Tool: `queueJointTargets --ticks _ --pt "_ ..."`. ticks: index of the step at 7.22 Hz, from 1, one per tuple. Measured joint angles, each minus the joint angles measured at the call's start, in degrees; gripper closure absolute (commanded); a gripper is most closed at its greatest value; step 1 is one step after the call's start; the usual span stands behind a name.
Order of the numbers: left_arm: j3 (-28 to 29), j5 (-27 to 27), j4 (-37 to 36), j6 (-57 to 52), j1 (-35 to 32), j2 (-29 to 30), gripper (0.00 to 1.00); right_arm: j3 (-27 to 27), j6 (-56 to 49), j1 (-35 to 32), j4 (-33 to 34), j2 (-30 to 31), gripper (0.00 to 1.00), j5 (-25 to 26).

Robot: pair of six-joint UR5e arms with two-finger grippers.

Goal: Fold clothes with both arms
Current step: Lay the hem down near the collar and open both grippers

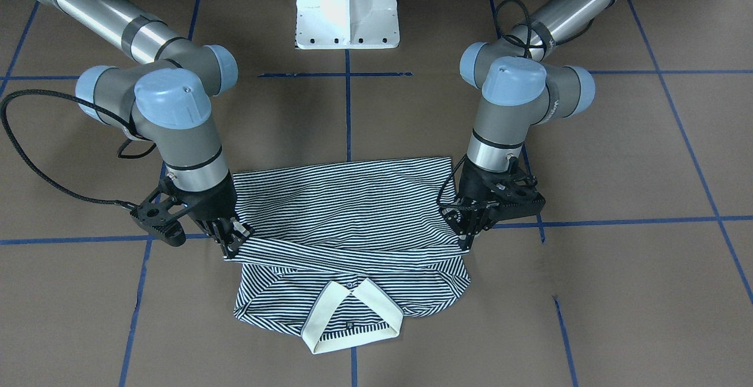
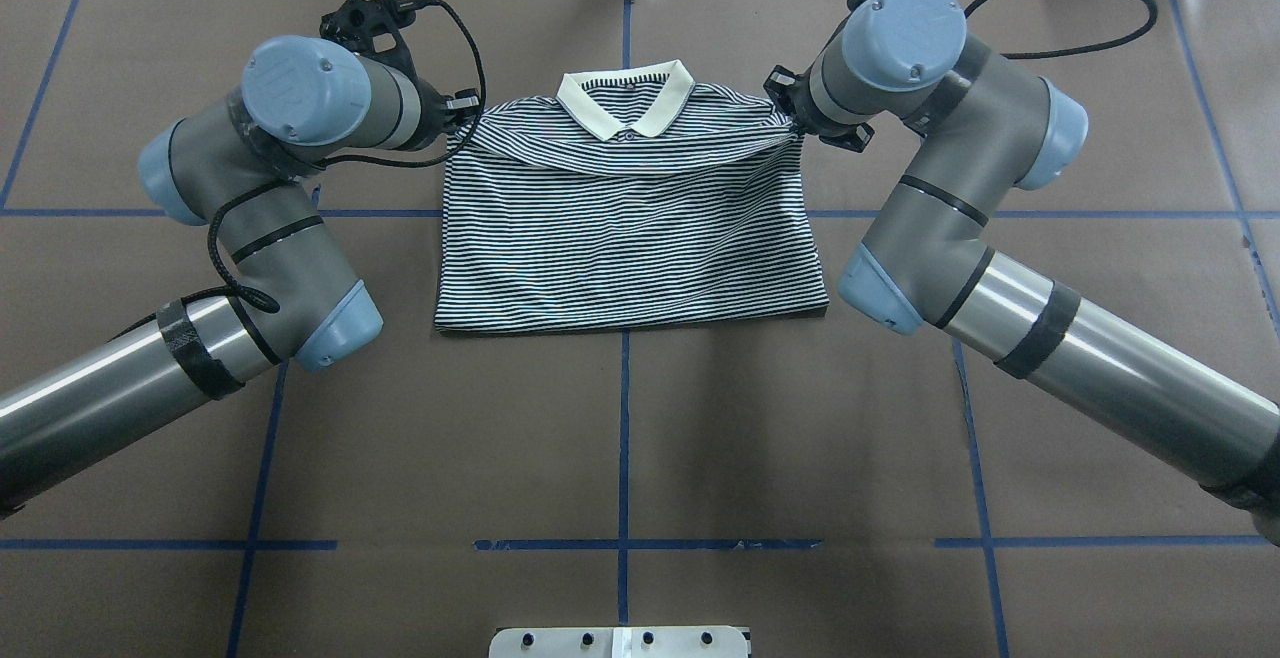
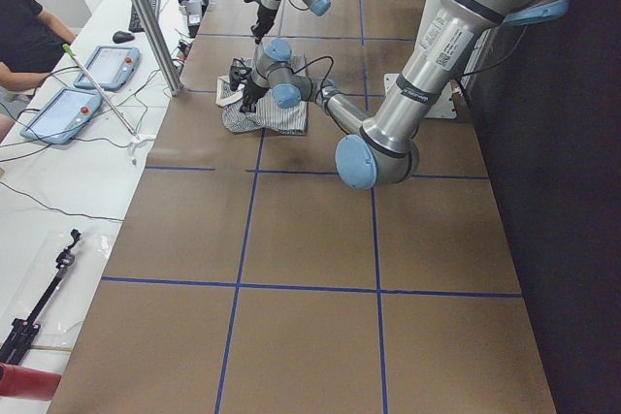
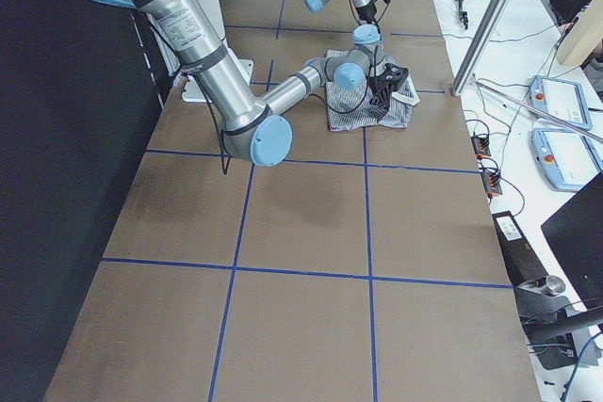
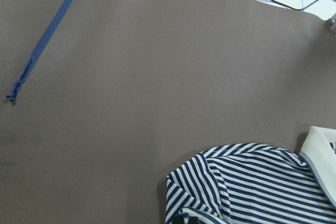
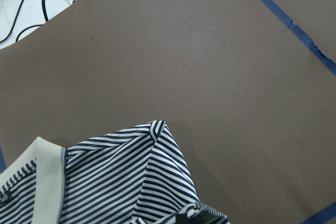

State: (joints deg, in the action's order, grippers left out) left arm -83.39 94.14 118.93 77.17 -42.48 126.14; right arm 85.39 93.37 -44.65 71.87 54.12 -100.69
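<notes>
Your left hand (image 1: 469, 235) is closed on the polo shirt (image 2: 630, 238), its black fingers pinching the striped cloth at one end of an upper layer's edge. Your right hand (image 1: 234, 239) is clamped the same way on the other end. The edge runs as a taut band between the two hands, crossing the shirt just below the collar (image 2: 625, 106). In the overhead view the fabric draws to a small point at each hand. Both hands point steeply down, just outside the shirt's two side edges.

The shirt lies on the bench (image 2: 620, 438) in the half toward the operators' edge. It straddles the blue tape line (image 2: 624, 418) that runs out from the white pedestal (image 1: 347, 10). Its cream collar is toward the operators' edge, open in a V with a small button showing. Its straight, doubled edge is toward the robot's edge.

Each wrist camera sees a rumpled striped corner and a strip of collar against the bare brown bench. Past the operators' edge is a white surface with cables. In the left side view, two pendants (image 3: 58, 113) and a seated person (image 3: 24, 41) are there.
</notes>
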Motion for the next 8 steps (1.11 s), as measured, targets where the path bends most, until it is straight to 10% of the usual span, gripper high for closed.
queueJointTargets --ticks 8 --pt "8.4 -1.8 3.3 -1.2 0.0 2.1 1.00 -14.8 -4.3 -1.2 -1.3 -7.9 1.00 0.1"
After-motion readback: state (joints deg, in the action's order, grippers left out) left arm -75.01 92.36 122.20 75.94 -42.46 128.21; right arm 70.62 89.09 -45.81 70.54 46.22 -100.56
